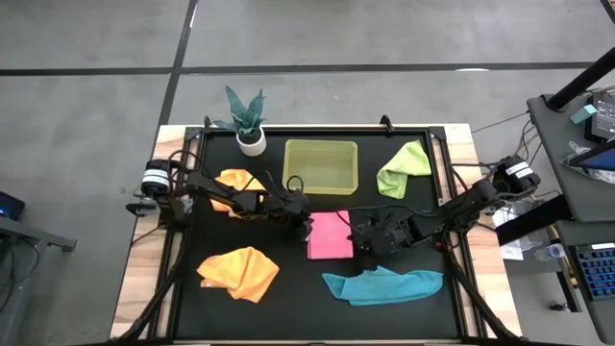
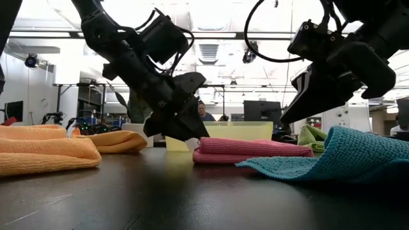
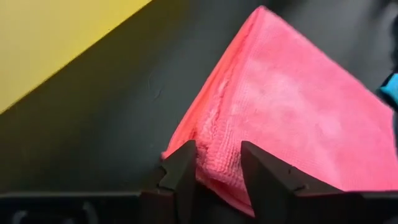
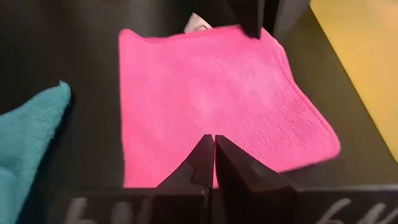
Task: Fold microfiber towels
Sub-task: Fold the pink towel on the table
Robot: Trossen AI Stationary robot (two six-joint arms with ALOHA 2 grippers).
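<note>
The pink towel (image 1: 330,236) lay folded mid-worktop. The left claw (image 3: 219,167), part open, straddled its left corner; the right claw (image 4: 214,157), shut and empty, hovered over it. Judged: fold finishing; next, release and retreat.

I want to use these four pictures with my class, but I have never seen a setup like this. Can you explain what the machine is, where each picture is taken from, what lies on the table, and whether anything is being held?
It is a robot with two dark arms at a table.

One picture looks straight down, one looks level across the tabletop, and two come from cameras on the wrists.

On the black mat lie soft towels: a flat folded pink towel in the middle, a teal towel, a lime green towel and two orange towels. A yellow bin and a small potted plant stand at the far edge.

The left end effector has its fingers either side of the pink towel's corner, partly apart. The right end effector is shut, holding nothing, over the same towel.
</note>
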